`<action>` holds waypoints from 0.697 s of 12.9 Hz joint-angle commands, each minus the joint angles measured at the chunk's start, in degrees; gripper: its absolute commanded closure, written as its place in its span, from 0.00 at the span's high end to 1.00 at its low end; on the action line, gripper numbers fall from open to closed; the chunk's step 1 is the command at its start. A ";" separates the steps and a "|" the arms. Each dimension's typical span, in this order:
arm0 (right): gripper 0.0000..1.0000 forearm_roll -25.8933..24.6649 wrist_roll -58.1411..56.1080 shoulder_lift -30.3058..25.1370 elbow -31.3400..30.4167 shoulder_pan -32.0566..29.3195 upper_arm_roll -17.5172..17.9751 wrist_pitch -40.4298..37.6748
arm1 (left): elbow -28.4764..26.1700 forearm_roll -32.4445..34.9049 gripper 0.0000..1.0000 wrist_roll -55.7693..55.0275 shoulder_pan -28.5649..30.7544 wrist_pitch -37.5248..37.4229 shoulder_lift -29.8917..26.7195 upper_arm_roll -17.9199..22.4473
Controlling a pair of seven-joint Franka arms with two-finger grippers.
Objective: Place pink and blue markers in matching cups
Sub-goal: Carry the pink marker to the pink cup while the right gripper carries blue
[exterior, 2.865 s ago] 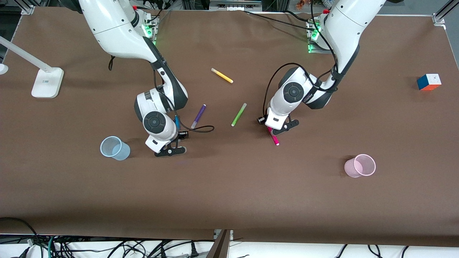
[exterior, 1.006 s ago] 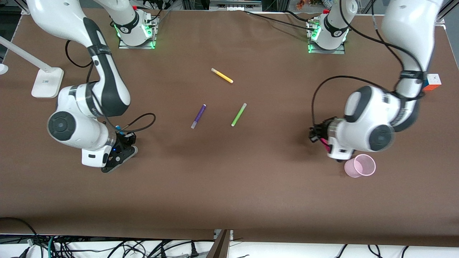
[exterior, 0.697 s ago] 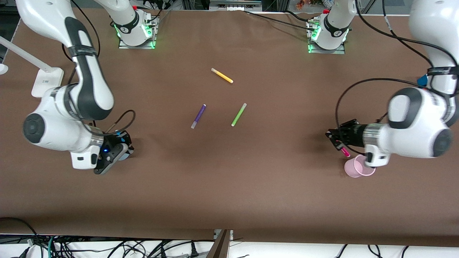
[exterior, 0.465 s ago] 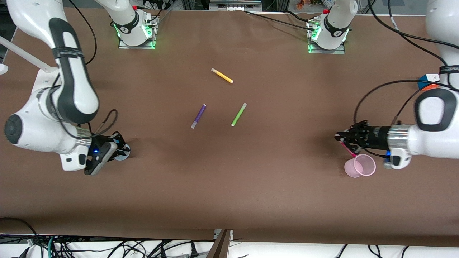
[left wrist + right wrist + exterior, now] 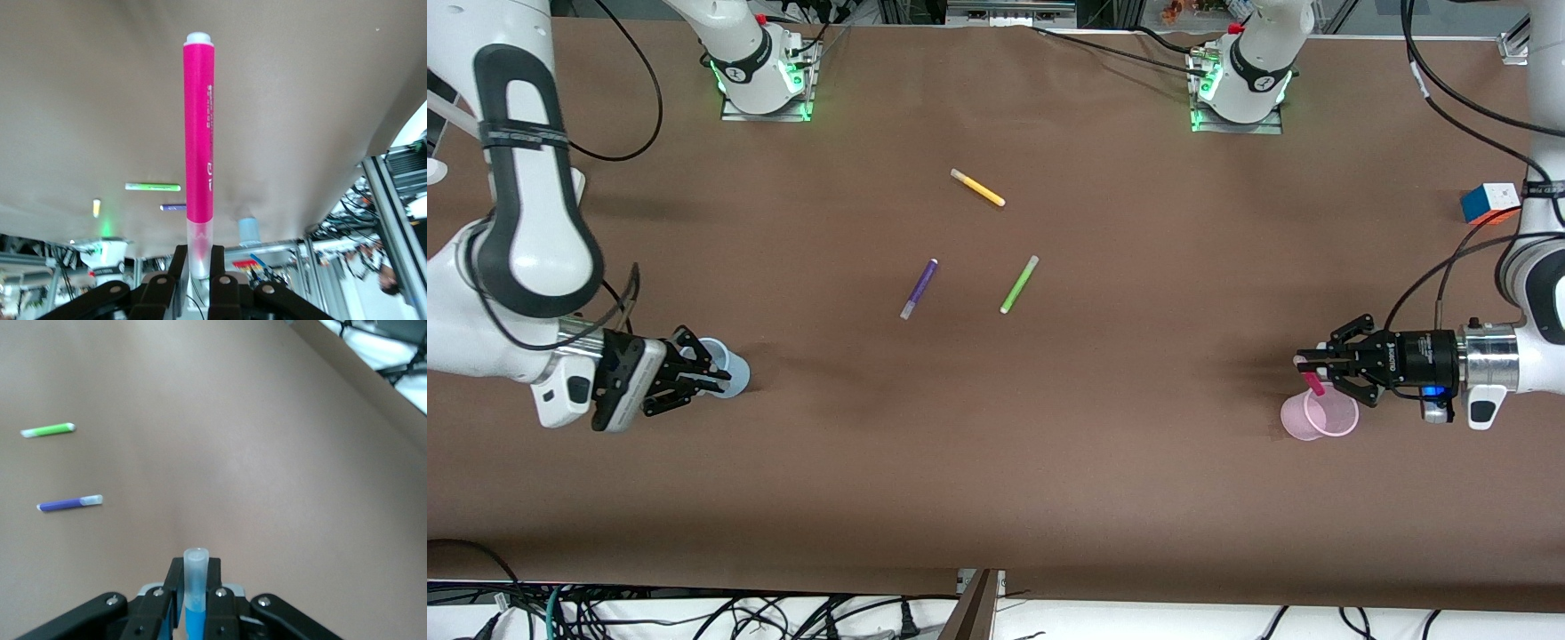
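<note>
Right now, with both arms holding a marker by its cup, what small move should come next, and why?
Probably open both grippers. The left gripper holds the pink marker tilted over the pink cup, and the right gripper holds the blue marker over the blue cup, so release should drop each in.

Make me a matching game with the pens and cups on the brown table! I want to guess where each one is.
Things:
1. magenta-pink felt-tip pen
2. bright blue felt-tip pen
3. thin yellow pen
4. pale pink translucent plastic cup

Places:
A. lying on the table, nearest the robots' bases
B. standing on the table under the left gripper
C. held in the right gripper
D. held in the left gripper

Pairs: 1-D, 2-C, 3-A, 4-B
</note>
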 commanded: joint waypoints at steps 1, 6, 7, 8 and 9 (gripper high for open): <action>0.00 6.36 -8.97 0.23 -0.23 -2.99 0.77 -1.69 | 0.73 -2.05 0.00 3.06 1.50 1.25 2.14 -0.65; 0.00 15.67 -21.73 3.39 -0.23 -6.06 0.77 -4.50 | 0.65 -2.84 0.00 7.98 3.26 2.23 4.52 -0.65; 0.00 16.65 -23.32 4.10 -0.23 -6.85 0.77 -5.38 | 0.64 -2.84 0.00 10.00 3.78 2.23 4.87 -0.65; 0.00 17.01 -24.46 4.36 -0.23 -7.29 0.86 -6.08 | 0.64 -2.93 0.05 11.76 4.57 2.23 5.40 -0.65; 0.00 17.10 -25.08 4.45 -0.58 -7.73 0.86 -6.70 | 0.56 -2.85 0.57 13.95 4.75 2.23 5.40 -0.65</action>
